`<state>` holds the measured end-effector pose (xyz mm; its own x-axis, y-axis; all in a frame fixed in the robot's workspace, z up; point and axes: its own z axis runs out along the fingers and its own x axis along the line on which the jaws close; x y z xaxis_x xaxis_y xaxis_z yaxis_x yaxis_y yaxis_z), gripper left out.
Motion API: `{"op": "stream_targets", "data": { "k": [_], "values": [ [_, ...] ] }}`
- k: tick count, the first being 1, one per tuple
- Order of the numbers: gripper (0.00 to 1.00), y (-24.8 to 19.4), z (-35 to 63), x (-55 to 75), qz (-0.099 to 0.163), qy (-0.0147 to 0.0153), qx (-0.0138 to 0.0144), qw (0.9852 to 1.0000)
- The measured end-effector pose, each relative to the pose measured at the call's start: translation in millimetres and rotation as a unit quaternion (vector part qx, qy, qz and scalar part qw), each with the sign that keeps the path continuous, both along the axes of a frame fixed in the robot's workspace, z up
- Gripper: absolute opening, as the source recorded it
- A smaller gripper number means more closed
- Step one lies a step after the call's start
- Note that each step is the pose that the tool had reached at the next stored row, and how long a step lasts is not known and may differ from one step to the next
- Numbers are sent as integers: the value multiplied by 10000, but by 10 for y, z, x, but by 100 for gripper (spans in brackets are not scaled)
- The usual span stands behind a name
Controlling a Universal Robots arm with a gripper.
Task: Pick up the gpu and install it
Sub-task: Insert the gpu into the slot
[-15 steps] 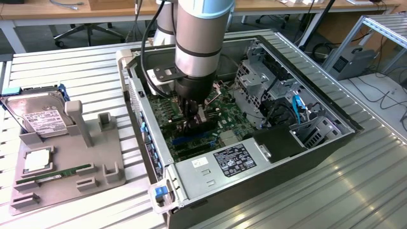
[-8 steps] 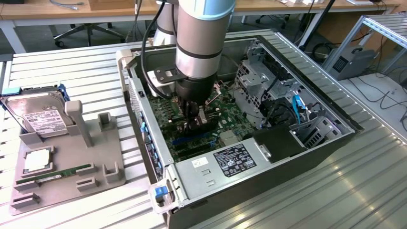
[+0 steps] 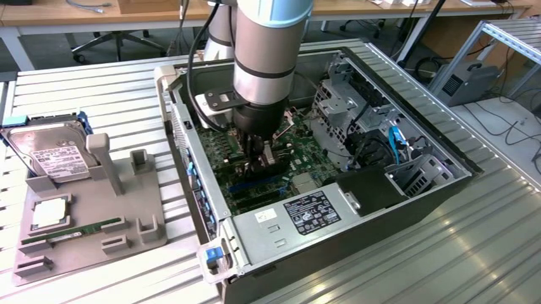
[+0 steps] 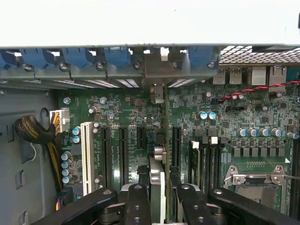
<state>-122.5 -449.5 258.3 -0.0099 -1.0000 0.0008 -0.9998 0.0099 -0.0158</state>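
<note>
White label on hard drive [image 3: 61, 161], black label on power supply [image 3: 311, 212], print on both unreadable

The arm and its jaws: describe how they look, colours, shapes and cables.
The arm is a thick silver-grey cylinder with a pale blue band near the top and black joint rings. A black cable runs down beside it. The gripper is black; in the wrist view its jaws are black linkage bars with round pivot bolts.
</note>
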Motion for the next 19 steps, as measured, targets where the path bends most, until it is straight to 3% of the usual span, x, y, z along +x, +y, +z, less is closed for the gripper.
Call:
{"op": "stream_targets", "data": {
  "k": [19],
  "values": [
    [27, -6, -14, -3, -35, 1, -5, 10000]
  ]
}}
